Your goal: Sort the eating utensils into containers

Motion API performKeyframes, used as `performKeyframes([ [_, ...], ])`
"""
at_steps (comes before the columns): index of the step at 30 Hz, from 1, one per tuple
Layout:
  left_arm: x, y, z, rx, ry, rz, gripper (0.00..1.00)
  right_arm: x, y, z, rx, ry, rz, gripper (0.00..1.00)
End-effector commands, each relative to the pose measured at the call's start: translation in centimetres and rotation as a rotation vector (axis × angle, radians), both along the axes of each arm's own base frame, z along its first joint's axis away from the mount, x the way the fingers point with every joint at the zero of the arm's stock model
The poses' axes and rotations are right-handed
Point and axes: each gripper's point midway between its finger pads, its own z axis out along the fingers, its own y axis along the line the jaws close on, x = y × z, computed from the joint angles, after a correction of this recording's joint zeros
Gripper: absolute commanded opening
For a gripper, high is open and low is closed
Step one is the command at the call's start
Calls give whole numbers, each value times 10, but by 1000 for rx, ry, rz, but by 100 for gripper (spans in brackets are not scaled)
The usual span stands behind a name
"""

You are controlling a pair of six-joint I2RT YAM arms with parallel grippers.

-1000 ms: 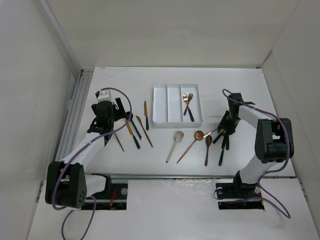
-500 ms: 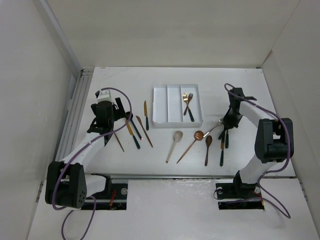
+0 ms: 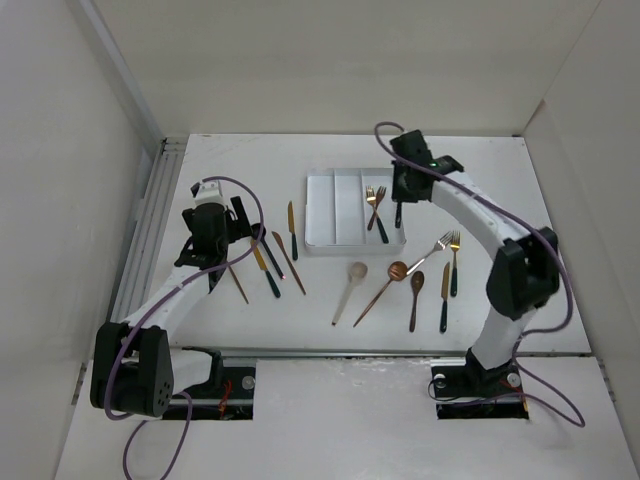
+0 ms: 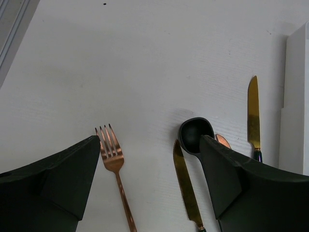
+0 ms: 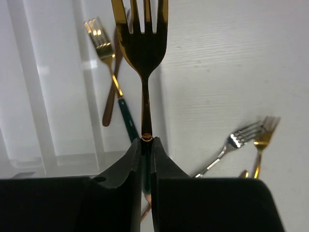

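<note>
Toward the bench's near edge, loose utensils [image 3: 416, 283] lie in front of the tray [image 3: 322, 215]. Left hand [image 4: 149, 145]: fingers apart, hovering over a copper fork [image 4: 113, 159] at the left. Right hand [image 5: 146, 145]: clamped on a fork [image 5: 143, 48] by its handle, above the tray's right wall. The fork's axis parallels the compartments. The right compartment, holding two forks [image 5: 113, 82], lies just toward the left arm.

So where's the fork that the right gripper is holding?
The gold fork is clamped in the right gripper, in the top view above the right wall of the white tray. The two forks lying in the tray's right compartment are its nearest neighbours.
</note>
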Motion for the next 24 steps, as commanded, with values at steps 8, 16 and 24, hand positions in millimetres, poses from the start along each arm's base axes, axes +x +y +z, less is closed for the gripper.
performKeyframes([
  [8, 2, -1, 13, -2, -42, -10, 81, 47, 40, -58, -113, 88, 187, 0],
  [16, 2, -1, 16, -3, -51, -10, 81, 36, 49, -89, -88, 189, 241, 46],
  [24, -1, -1, 12, -3, -50, -10, 81, 4, -9, -13, -25, 66, 65, 76],
])
